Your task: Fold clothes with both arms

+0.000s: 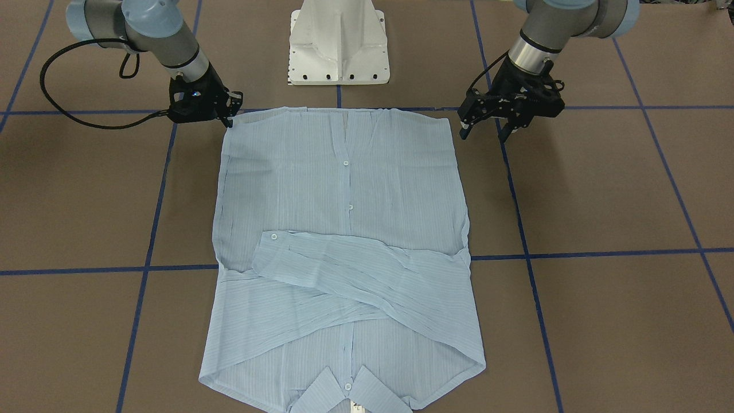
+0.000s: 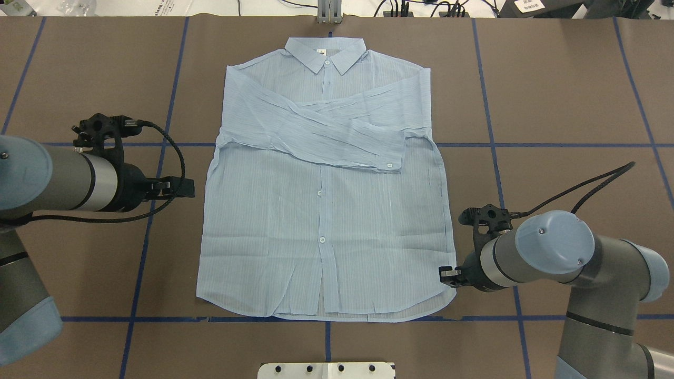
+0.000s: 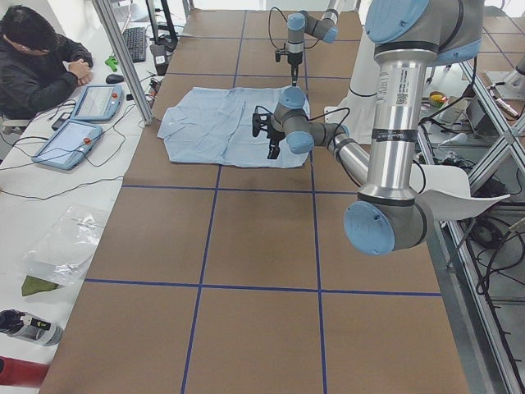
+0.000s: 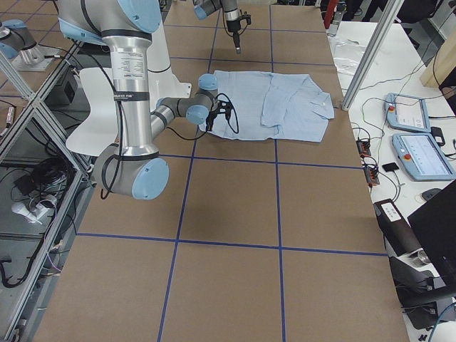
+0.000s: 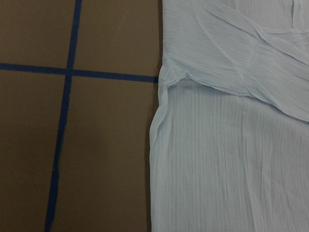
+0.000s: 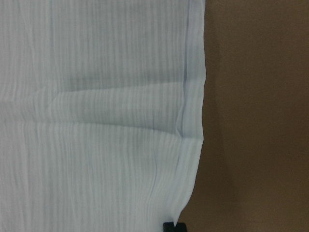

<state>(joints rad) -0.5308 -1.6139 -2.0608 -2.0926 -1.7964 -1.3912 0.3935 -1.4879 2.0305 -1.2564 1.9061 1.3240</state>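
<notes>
Table (image 2: pixel 553 105) carries the shirt (image 2: pixel 321 221), flat and front up, collar at the far edge, hem towards the robot, sleeves (image 2: pixel 326 134) crossed over the chest. Left arm (image 2: pixel 58 181) reaches in from its side. The left gripper (image 1: pixel 484 136) hangs above bare table just off the shirt's edge, jaws well apart, holding nothing. Right arm (image 2: pixel 553 247) is low, and the right gripper (image 2: pixel 445 276) sits at the hem corner on its side. The wrist view shows one tip at the cloth's edge, and the jaws are closed on it. Risks, as judged: if only the right corner is gripped and lifted, the fold goes skew. The thin cloth may slip from a shallow pinch, or only one layer may be caught. The crossed sleeves may slide off as the hem comes up. Count: one table, one shirt, two arms, two grippers, two sleeves, four buttons (image 2: pixel 319 193) visible.
</notes>
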